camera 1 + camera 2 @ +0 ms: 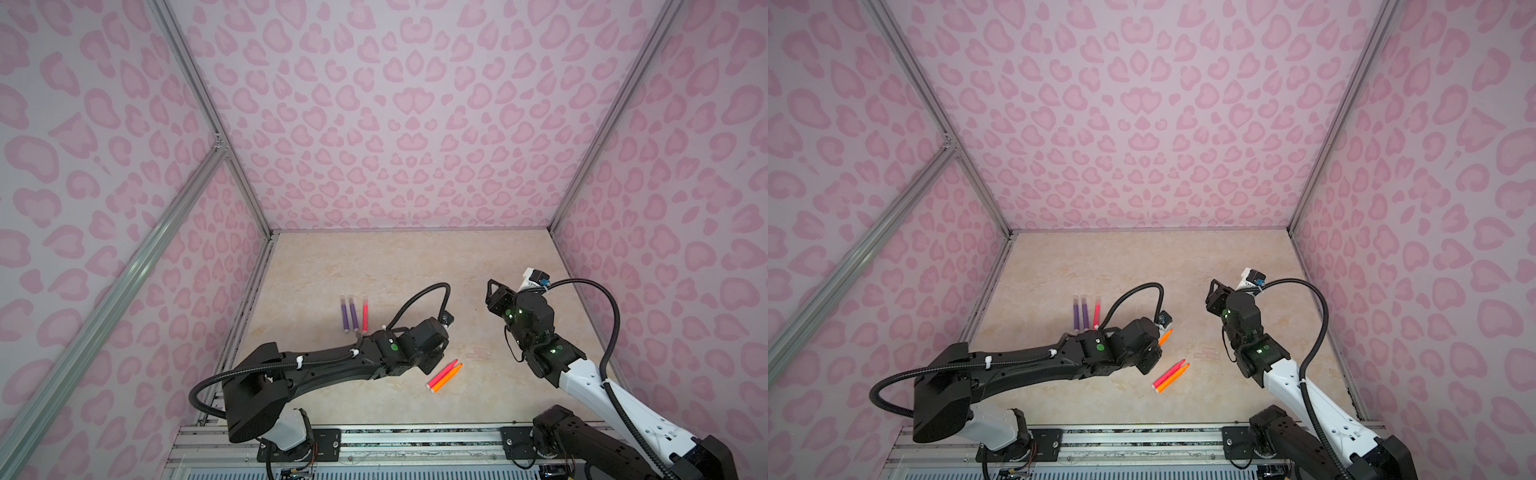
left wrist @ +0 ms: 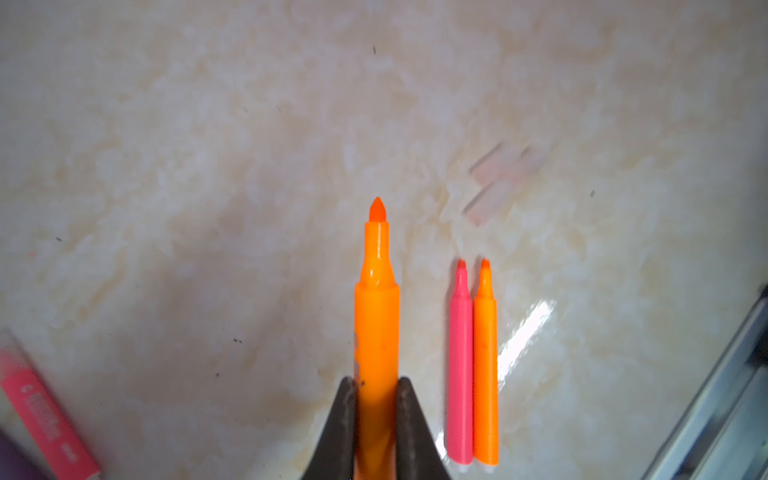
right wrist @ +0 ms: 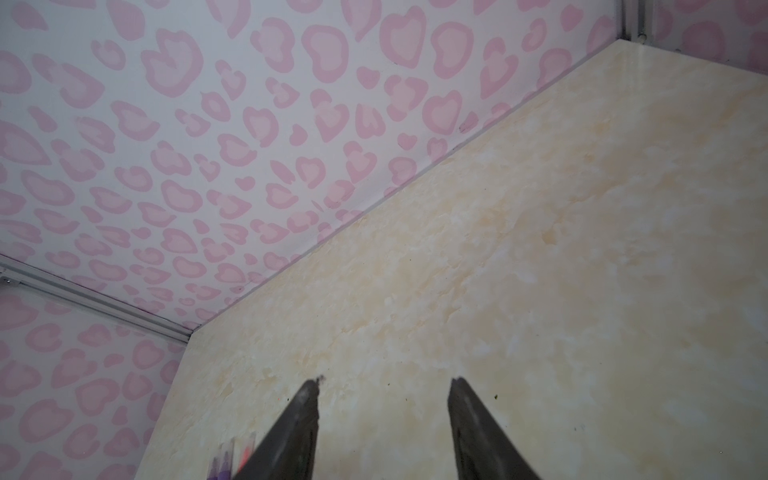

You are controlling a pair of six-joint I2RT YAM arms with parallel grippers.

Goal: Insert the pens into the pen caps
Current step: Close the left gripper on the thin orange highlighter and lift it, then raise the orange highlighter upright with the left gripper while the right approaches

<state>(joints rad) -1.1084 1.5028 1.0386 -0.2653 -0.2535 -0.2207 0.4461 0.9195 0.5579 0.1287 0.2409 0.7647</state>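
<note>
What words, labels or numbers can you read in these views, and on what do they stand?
No text is legible.
White print on the capped pink pen: too blurred to read.
Dark marks on the orange pen held by the left gripper: too small to read.

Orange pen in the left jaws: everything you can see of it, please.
The orange pen is uncapped, glossy plastic: round barrel, stepped shoulder, slim neck, darker pointed nib. Dark print marks one barrel edge. The left jaws are shut on its barrel, one each side, nib pointing straight out ahead; its rear end is hidden. In a top view only its front end shows. Nothing else visibly touches it.
</note>
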